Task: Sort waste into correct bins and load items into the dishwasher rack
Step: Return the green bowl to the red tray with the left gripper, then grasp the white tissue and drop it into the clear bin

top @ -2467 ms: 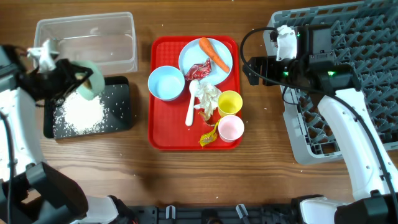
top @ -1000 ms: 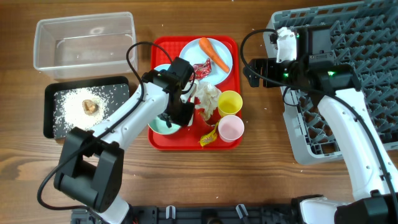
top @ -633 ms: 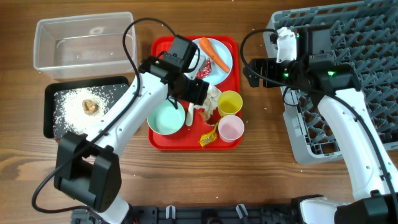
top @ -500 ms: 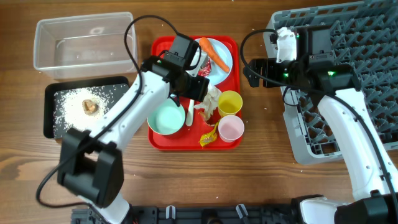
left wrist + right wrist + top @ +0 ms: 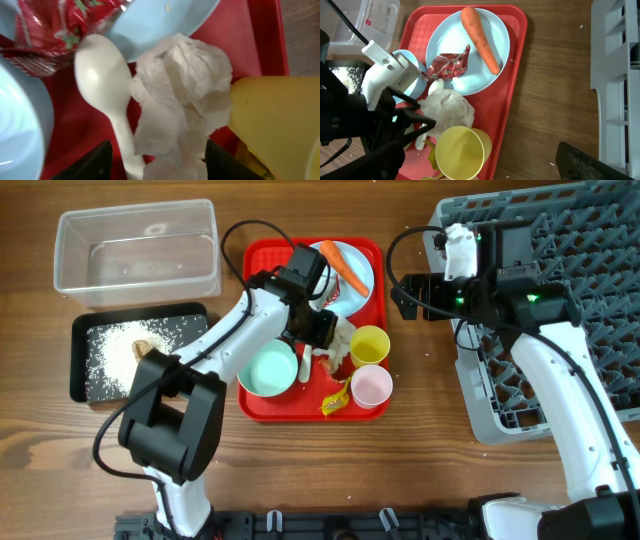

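The dishwasher rack (image 5: pixel 610 280) is sitting at the right of the desk. The right gripper (image 5: pixel 405 292) is hovering beside its edge, well apart from the waste; it is released. The left arm is the nearer one. The left gripper (image 5: pixel 157 160) is hanging released over the red tray (image 5: pixel 262 405), fingers straddling the crumpled tissue (image 5: pixel 180 85) directly below, whose long axis is running between them. Room is tight: the yellow cup (image 5: pixel 275 120) is crowding one side, and the white spoon (image 5: pixel 102 85) handle seems to be lying inside the jaws.
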`<state>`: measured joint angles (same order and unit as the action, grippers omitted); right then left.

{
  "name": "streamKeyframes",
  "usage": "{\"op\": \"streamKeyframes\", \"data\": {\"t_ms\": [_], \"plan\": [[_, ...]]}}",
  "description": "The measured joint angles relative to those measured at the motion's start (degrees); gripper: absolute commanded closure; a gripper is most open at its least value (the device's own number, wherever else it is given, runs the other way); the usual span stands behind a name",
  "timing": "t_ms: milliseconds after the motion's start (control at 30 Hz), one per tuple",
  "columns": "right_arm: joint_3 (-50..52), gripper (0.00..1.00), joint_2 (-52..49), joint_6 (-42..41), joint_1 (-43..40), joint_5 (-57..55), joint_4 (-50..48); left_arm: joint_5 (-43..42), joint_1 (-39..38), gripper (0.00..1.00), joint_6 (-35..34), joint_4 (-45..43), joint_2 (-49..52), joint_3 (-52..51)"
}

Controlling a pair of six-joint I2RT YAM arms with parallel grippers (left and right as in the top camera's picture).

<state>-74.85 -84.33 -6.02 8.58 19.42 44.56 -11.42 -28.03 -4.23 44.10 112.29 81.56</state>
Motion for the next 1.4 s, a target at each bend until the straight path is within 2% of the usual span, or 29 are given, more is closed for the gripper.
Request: {"op": "streamKeyframes", "data": {"t_ms": [233,300,333,367,500,633,700,867,1133,1167,1200,1233,1267,1333,1400], "plan": [[0.00,0.00,0.00,0.00,0.00,0.00,0.04,-1.03,-5.68,0.55,1.51,0.37,0.48,0.00],[0.00,0.00,0.00,0.00,0.00,0.00,0.28,-0.46,-5.55,0.69,1.62,0.37,1.62,0.00],[0.00,0.00,0.00,0.00,0.00,0.00,0.44,-0.31,-5.27,0.78,1.81,-0.07,2.58,0.00],[0.00,0.01,0.00,0.00,0.00,0.00,0.46,-0.22,-5.22,0.94,1.73,-0.28,3.02,0.00],[0.00,0.00,0.00,0.00,0.00,-0.02,0.52,1.51,-5.18,0.96,1.31,-2.80,3.89,0.04],[0.00,0.00,0.00,0.00,0.00,0.00,0.61,3.04,-4.76,0.96,0.31,2.64,2.89,3.32],[0.00,0.00,0.00,0.00,0.00,-0.02,0.61,3.96,-3.06,0.96,0.02,3.63,-1.25,5.68],[0.00,0.00,0.00,0.02,0.00,-0.02,0.59,6.40,7.30,0.96,-0.02,3.02,-13.99,7.61],[0.00,0.00,0.00,0.00,0.00,-0.02,0.44,7.30,27.47,0.96,-0.11,-2.19,-14.47,7.65],[0.00,0.00,0.00,0.00,0.00,-0.02,0.35,7.37,29.94,0.85,-0.22,-3.21,-14.47,7.65],[0.00,0.01,0.00,0.00,0.00,-0.02,0.15,7.34,31.15,0.49,-0.22,-4.20,-14.38,7.65],[0.00,0.00,0.00,0.00,0.00,-0.02,-0.04,7.54,32.11,0.18,-0.39,-6.91,-13.68,7.65],[0.00,0.01,0.00,0.00,0.00,-0.02,-0.09,7.69,32.30,0.03,-0.24,-8.09,-12.83,7.65],[0.00,0.00,0.00,0.00,0.00,-0.02,0.28,8.39,32.35,0.00,-0.42,-13.79,-9.27,7.67],[0.00,0.01,0.00,0.00,0.00,-0.02,1.05,8.83,32.35,0.00,-0.61,-15.65,-6.58,7.65]]}}
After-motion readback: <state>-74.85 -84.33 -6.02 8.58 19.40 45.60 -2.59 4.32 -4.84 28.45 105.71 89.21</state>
